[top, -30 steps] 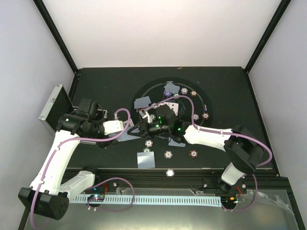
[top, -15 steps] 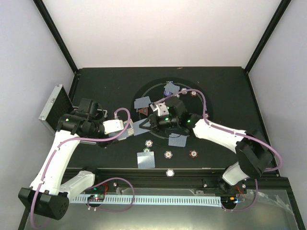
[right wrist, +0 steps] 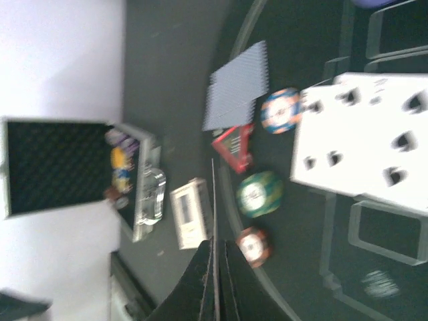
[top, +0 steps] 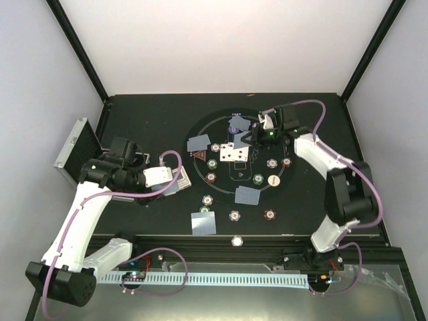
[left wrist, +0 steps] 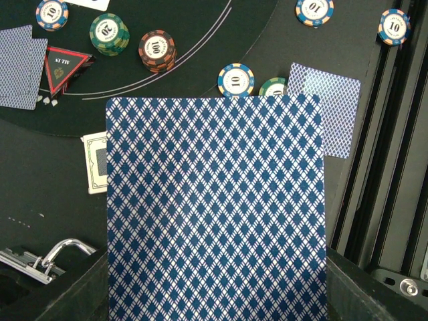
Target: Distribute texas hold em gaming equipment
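My left fingers [top: 161, 187] are clamped on the blue-backed playing cards [left wrist: 214, 207]. They hold them flat on the near-left side of the red triangle marker [top: 199, 155], long axis pointing out toward the chips [left wrist: 235, 79]. My right fingers [right wrist: 212, 257] are pressed together on a playing card, far-right of that marker, arm stretched long. I judge they have drawn this card to lay it on the mat.

Matt black table [top: 147, 114], smooth. On it the round mat [top: 215, 124]: same flat black, thin pale printed lines. Big card [left wrist: 214, 207]: coated paper by the look, blue lattice back, slight sheen. On the mat, chips [left wrist: 158, 49]: hard plastic look, semi-gloss, printed labels. Triangle marker [left wrist: 65, 67]: smooth, red-edged. Left of the mat, case [top: 75, 148]: ribbed silver metal, dark foam-like lining; clasp [left wrist: 57, 253] polished metal.
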